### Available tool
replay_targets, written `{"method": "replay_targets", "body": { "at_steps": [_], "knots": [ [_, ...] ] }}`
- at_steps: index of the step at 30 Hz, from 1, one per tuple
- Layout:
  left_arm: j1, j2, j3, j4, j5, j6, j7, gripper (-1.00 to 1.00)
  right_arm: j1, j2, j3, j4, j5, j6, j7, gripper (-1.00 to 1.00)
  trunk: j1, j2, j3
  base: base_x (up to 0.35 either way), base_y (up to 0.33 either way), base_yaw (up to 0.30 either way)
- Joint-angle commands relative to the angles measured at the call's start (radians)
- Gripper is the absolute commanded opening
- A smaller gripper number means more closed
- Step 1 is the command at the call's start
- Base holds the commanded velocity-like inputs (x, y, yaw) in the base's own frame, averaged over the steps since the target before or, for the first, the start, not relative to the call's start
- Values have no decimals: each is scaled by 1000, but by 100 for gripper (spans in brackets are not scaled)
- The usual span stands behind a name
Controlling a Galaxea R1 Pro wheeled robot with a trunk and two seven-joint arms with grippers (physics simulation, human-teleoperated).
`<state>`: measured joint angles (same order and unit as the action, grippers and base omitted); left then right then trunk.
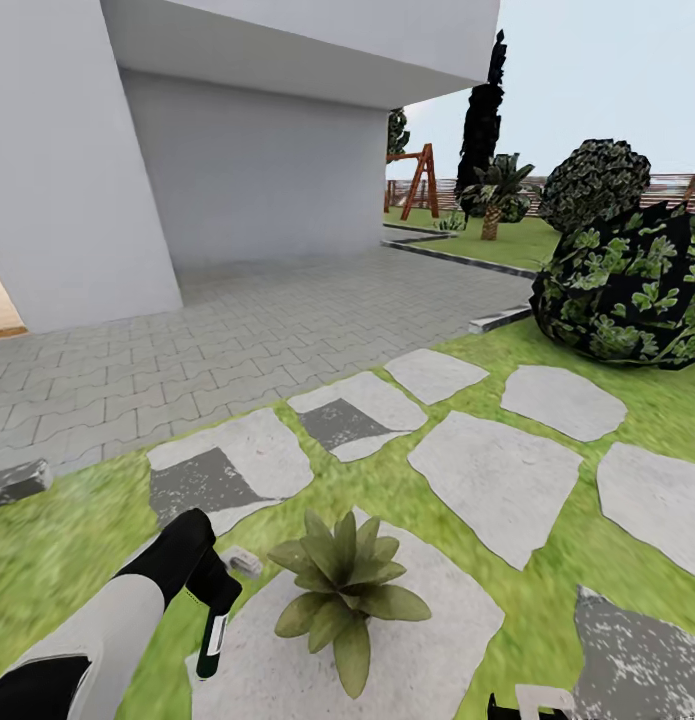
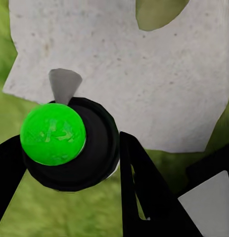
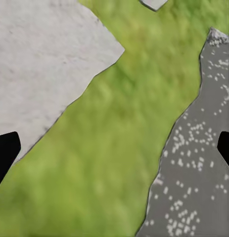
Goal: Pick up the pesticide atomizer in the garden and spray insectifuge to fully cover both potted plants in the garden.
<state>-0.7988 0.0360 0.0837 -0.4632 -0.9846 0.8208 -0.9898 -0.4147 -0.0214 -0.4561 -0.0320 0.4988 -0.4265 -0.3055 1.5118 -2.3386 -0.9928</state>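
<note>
Our left gripper [image 2: 69,163] is clamped on the pesticide atomizer [image 2: 69,143]: in the left wrist view the black fingers [image 2: 144,187] bracket its dark round body, which is topped by a bright green cap with a grey nozzle projecting from it. In the head view the left arm enters from about 7 o'clock, and the gripper hangs low, just beside the potted plant [image 1: 345,585], which sits at roughly 6 o'clock on a pale stepping stone [image 1: 437,640].

Our right gripper [image 3: 114,148] stands with its tips wide apart and nothing between them, over grass and a mottled grey slab [image 3: 198,163].

Progress, as we judge it: pick-up is complete, and the atomizer has been brought to the first plant. We see no mist or wetting on the leaves, so coverage cannot be confirmed. A second low rosette is not identifiable in these views; locating and spraying it remains outstanding.

Surface: green lawn [image 1: 387,480] set with irregular grey stepping stones, some lighter, some darker. Surroundings: grey block paving [image 1: 237,340] at 11 o'clock before a white building [image 1: 237,150], a large leafy shrub [image 1: 627,290] at 2 o'clock, a palm [image 1: 492,195], a wooden swing frame [image 1: 419,180] and a slatted fence [image 1: 677,185] beyond.
</note>
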Motion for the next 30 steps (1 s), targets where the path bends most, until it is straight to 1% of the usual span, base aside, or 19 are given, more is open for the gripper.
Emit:
{"method": "replay_targets", "body": {
  "at_steps": [1, 8, 12, 14, 16, 18, 19, 22, 30],
  "knots": [
    [0, -1, 7, -2, -9, 4, -8, -100, -1, 0, -7, 2, 10, -3, -4, 100, 0, 0, -1, 66, 0, -270],
    [25, 2, 5, -2, -11, -4, -9, -100, -1, 0, -7, 3, 10, -2, -4, 100, 0, 0, -1, 13, 0, -289],
    [40, 22, 1, 3, -10, -33, -11, -100, -1, 0, -7, 3, 10, -2, -4, 100, 0, 0, -1, 0, 0, -134],
    [53, 41, 1, 17, -11, -66, -18, -100, -1, 0, -7, 3, 10, -2, -4, 100, 0, 0, -1, 0, 0, -22],
    [56, 58, 1, 36, -11, -100, -52, -100, -1, 0, -7, 3, 10, -3, -4, 100, 0, 0, -1, 0, 0, -5],
    [57, 84, 1, 49, -13, -143, -99, -100, -1, 0, -7, 3, 10, -2, -4, 100, 0, 0, -1, 0, 0, -2],
    [58, 113, 2, 54, -15, -183, -126, -100, -1, 0, -7, 3, 11, -2, -4, 100, 0, 0, -1, 0, 0, 0],
    [56, 116, 1, 49, -16, -190, -131, -100, -1, 0, -7, 3, 11, -1, -4, 100, 0, 0, -1, 0, 0, 0],
    [55, 101, 4, 44, -16, -186, -131, -100, -1, 1, -7, 3, 12, -1, -3, 100, 0, 0, -1, 3, 0, 0]
  ]
}}
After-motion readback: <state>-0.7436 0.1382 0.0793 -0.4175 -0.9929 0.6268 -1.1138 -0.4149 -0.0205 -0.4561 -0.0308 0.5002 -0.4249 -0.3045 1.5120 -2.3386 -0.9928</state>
